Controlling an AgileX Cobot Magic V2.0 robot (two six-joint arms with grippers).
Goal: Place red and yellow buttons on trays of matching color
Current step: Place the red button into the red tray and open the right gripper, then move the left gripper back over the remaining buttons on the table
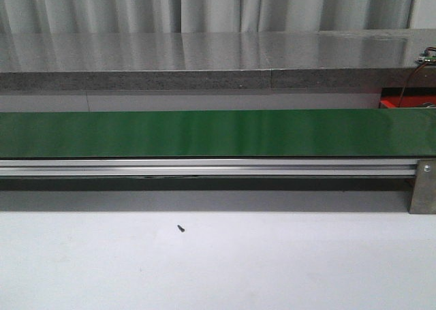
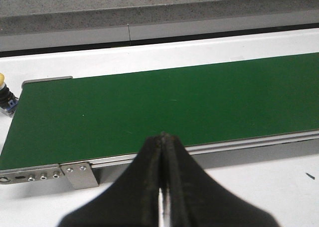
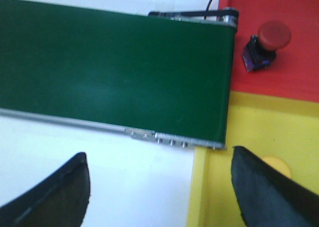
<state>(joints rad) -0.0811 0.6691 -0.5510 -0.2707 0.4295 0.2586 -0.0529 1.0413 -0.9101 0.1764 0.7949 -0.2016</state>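
Pale pleated curtains hang behind a long speckled grey ledge (glossy, reflecting light) at the far side.

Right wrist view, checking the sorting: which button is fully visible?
The red button, in plain sight on the red tray. The yellow button on the yellow tray is half hidden.

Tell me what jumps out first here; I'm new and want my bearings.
The long green belt runs across the whole front view, with nothing on it. At its far end in the right wrist view, a red button sits on the red tray, and a yellow button lies on the yellow tray, partly hidden by the open right gripper.
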